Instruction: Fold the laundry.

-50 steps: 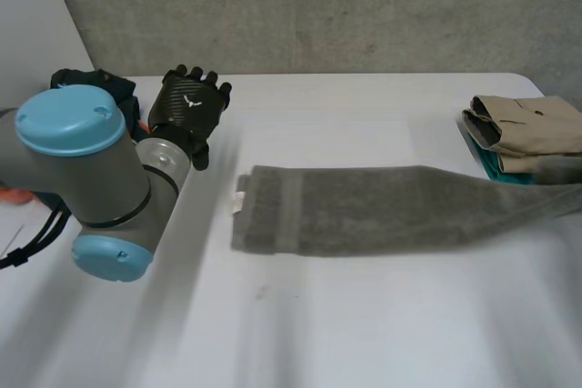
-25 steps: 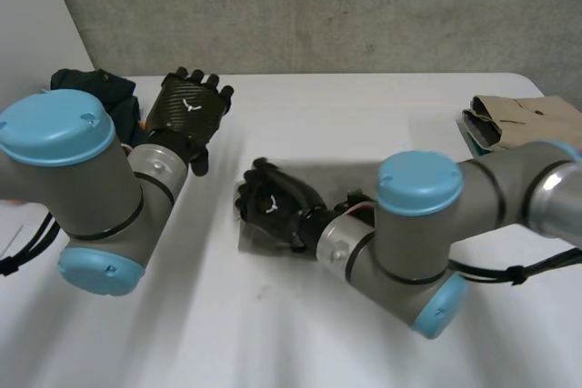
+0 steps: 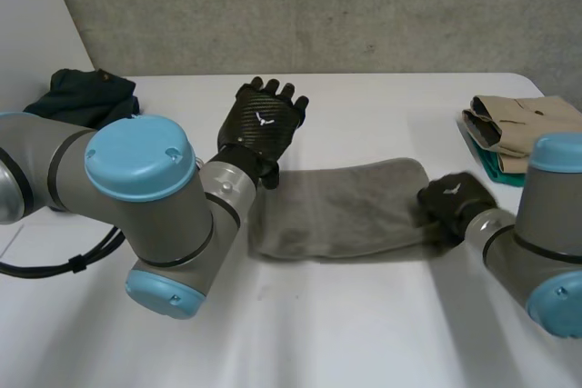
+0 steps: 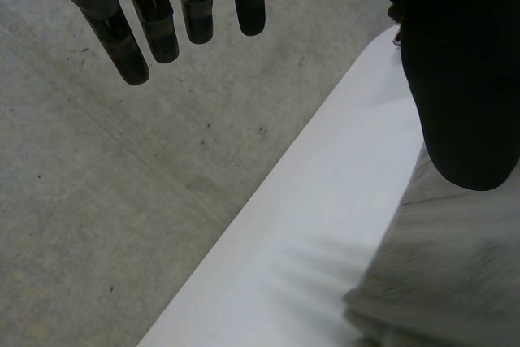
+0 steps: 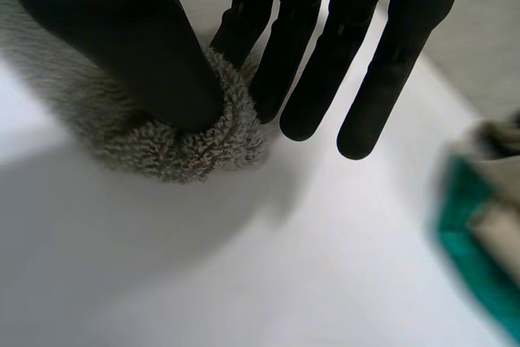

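My right robot hand (image 3: 452, 199) pinched the towel (image 3: 346, 211) by one end, probably to set the fold; my left robot hand (image 3: 262, 124) hovered open by its other end.

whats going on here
The robot is folding a grey towel on the white table. Its right hand pinches the towel's right end between thumb and fingers. The left hand is open near the towel's left end, holding nothing. Folded clothes sit at the right edge, a dark cloth at the far left.
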`<state>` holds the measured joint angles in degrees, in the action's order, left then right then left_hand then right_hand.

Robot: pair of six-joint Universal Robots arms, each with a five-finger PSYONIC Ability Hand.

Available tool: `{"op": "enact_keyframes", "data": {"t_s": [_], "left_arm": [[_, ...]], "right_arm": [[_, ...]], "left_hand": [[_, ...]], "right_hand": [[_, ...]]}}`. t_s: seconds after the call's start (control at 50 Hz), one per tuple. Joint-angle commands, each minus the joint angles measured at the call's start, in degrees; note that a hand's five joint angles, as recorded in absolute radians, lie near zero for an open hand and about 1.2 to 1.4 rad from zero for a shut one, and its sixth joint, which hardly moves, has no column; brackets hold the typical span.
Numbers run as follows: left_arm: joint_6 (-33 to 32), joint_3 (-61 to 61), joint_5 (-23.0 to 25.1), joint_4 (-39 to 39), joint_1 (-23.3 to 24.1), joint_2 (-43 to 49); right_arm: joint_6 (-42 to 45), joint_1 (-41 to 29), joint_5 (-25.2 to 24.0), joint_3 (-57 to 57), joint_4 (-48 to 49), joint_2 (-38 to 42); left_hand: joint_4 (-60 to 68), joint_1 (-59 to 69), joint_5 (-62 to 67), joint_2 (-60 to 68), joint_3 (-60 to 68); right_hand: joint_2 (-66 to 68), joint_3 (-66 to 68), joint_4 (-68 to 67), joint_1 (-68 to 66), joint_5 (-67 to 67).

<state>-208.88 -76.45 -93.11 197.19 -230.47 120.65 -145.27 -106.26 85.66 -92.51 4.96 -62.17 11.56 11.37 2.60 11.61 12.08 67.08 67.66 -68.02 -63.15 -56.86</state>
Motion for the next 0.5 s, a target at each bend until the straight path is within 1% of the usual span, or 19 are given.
{"op": "enact_keyframes", "data": {"t_s": [0.02, 0.04, 0.06, 0.1, 0.12, 0.2, 0.24, 0.26, 0.28, 0.3, 0.32, 0.34, 0.42, 0.44, 0.5], "left_arm": [[-0.1, -0.5, -0.8, -0.3, -0.9, -2.3], [0.0, -0.6, -1.0, -0.4, -1.3, -3.0], [0.0, -0.7, -1.3, -0.4, -1.6, -3.4], [0.0, -1.4, -2.2, -0.4, -3.1, -4.7], [0.1, -1.7, -2.4, -0.4, -3.6, -5.0], [0.6, -2.8, -3.9, -0.4, -4.6, -5.9], [1.6, -3.5, -4.7, -0.5, -4.7, -6.2], [2.2, -3.7, -5.0, -0.6, -4.7, -6.2], [2.7, -3.9, -5.2, -0.6, -4.6, -6.2], [3.9, -4.3, -5.4, -0.6, -4.5, -6.2], [4.5, -4.5, -5.5, -0.6, -4.5, -6.2], [5.2, -4.6, -5.6, -0.7, -4.4, -6.2], [8.6, -4.3, -5.5, -0.7, -3.7, -6.0], [9.4, -4.1, -5.5, -0.8, -3.1, -6.0], [11.9, -2.9, -5.5, -1.5, -0.3, -5.5]], "right_arm": [[5.6, -8.1, 1.6, 3.8, 10.9, -5.2], [5.6, -9.9, 0.9, 4.6, 11.1, -5.5], [5.8, -13.7, -1.1, 5.9, 11.4, -5.1], [6.3, -17.3, -3.4, 6.6, 11.8, -3.3], [6.7, -20.5, -6.1, 7.5, 11.8, -0.7], [9.0, -26.4, -12.4, 7.7, 11.0, 4.6], [10.3, -27.4, -14.0, 7.3, 10.0, 6.1], [10.6, -27.4, -14.4, 7.3, 9.4, 6.5], [10.9, -27.2, -13.9, 7.3, 8.1, 6.8], [10.5, -26.9, -13.7, 7.3, 7.6, 6.7], [10.0, -26.7, -13.2, 7.1, 7.4, 6.4], [9.1, -26.5, -12.7, 7.1, 7.3, 6.3], [-1.3, -23.1, -9.3, 8.5, 7.3, 3.6], [-6.9, -20.2, -8.1, 9.4, 6.8, 1.4], [-15.1, -16.0, -7.2, 10.9, 5.7, -1.4]], "left_hand": [[-1.6, -1.4, -2.6, -1.6, -2.1], [-1.6, -1.4, -2.6, -1.6, -2.1], [-1.6, -1.4, -2.6, -1.6, -2.1], [-1.6, -1.4, -2.6, -1.6, -2.1], [-1.6, -1.4, -2.6, -1.6, -2.1], [-1.6, -1.4, -2.6, -1.6, -2.1], [-1.6, -1.4, -2.6, -1.6, -2.1], [-1.6, -1.4, -2.6, -1.6, -2.1], [-1.6, -1.4, -2.6, -1.6, -2.1], [-1.6, -1.4, -2.6, -1.6, -2.1], [-1.6, -1.4, -2.6, -1.6, -2.1], [-1.6, -1.4, -2.6, -1.6, -2.1], [-1.6, -1.4, -2.6, -1.6, -2.1], [-1.6, -1.4, -2.6, -1.6, -2.1], [-1.6, -1.4, -2.6, -1.6, -2.1]], "right_hand": [[12.9, 12.3, -12.0, -16.9, -13.1], [12.9, 12.3, -12.0, -16.9, -13.1], [12.9, 12.3, -12.0, -16.9, -13.1], [12.9, 12.3, -12.0, -16.9, -13.1], [12.9, 12.3, -12.0, -16.9, -13.1], [12.9, 12.3, -12.0, -16.9, -13.1], [12.9, 12.3, -12.0, -16.9, -13.1], [5.2, 4.6, -4.2, -9.1, -5.4], [-32.2, -32.8, 33.2, 28.3, 32.0], [-51.8, -52.3, 52.7, 47.8, 51.5], [-57.1, -57.7, 58.0, 53.1, 56.9], [-57.1, -57.7, 58.0, 53.1, 56.9], [-57.1, -57.7, 58.0, 53.1, 56.9], [-57.1, -57.7, 58.0, 53.1, 56.9], [-57.1, -57.7, 58.0, 53.1, 56.9]]}}
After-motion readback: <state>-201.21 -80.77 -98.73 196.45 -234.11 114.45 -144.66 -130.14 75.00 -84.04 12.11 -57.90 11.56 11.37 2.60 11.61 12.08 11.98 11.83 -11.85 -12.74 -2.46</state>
